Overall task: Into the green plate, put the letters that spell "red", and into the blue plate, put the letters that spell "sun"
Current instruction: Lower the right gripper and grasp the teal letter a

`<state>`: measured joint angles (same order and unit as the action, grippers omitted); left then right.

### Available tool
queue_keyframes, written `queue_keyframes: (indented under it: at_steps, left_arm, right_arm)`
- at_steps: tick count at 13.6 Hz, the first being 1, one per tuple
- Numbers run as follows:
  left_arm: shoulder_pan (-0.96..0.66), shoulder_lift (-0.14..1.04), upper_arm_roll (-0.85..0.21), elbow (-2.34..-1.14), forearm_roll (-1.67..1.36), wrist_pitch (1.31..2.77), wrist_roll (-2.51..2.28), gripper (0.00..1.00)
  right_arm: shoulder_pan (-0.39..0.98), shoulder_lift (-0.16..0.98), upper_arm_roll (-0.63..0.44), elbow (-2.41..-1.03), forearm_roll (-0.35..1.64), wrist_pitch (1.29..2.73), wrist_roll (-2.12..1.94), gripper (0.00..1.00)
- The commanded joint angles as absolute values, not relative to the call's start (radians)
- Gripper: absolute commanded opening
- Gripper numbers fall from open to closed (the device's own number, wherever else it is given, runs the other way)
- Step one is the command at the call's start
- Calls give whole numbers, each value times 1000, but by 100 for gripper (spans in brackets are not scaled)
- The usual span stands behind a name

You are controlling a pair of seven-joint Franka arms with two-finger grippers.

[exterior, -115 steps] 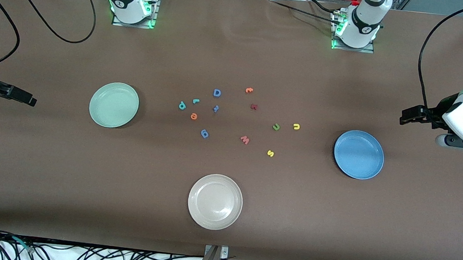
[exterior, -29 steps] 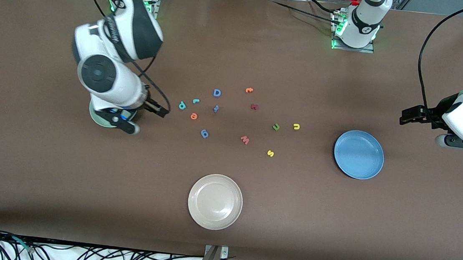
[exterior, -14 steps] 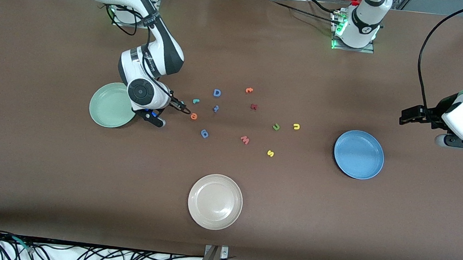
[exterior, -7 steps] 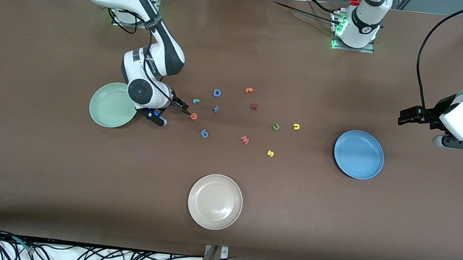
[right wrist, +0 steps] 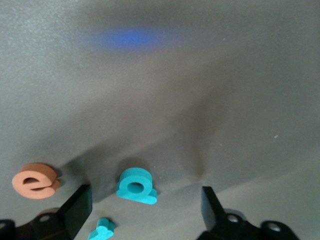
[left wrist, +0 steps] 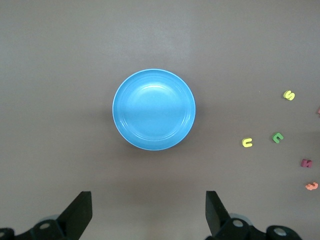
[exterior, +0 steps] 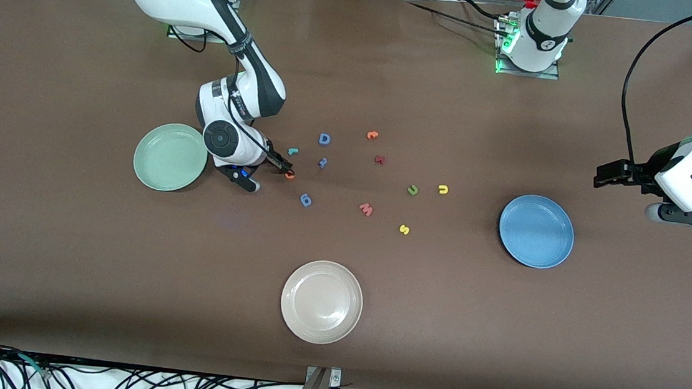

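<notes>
Brown tabletop, and nothing's sorted yet: green plate (exterior: 170, 157) and blue plate (exterior: 535, 231) both hold no letters. The teal d (right wrist: 135, 186) sits on the table between the wide-apart fingers of the right gripper (right wrist: 142, 207), not gripped, orange e (right wrist: 34, 181) just beside it. The s, u, n wait near the blue plate. Left gripper (left wrist: 148, 215) hovers by that plate, spread wide, holding nothing.
</notes>
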<state>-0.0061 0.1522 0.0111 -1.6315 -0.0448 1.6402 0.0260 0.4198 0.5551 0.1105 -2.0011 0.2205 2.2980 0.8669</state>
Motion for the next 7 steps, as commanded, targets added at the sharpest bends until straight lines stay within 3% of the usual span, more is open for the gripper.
queue_keyframes:
  at_steps: [1,3,7]
  left_arm:
    - [-11,160,14,-1611,-57,1631,51,100]
    - [-12,160,14,-1611,-58,1631,51,100]
    - [-8,160,12,-1609,-61,1631,52,100]
  right_arm:
    - [420,548,117,-2013,238,2304,876,66]
    - [420,546,117,-2013,238,2301,876,53]
    - [419,546,117,-2010,238,2303,873,49]
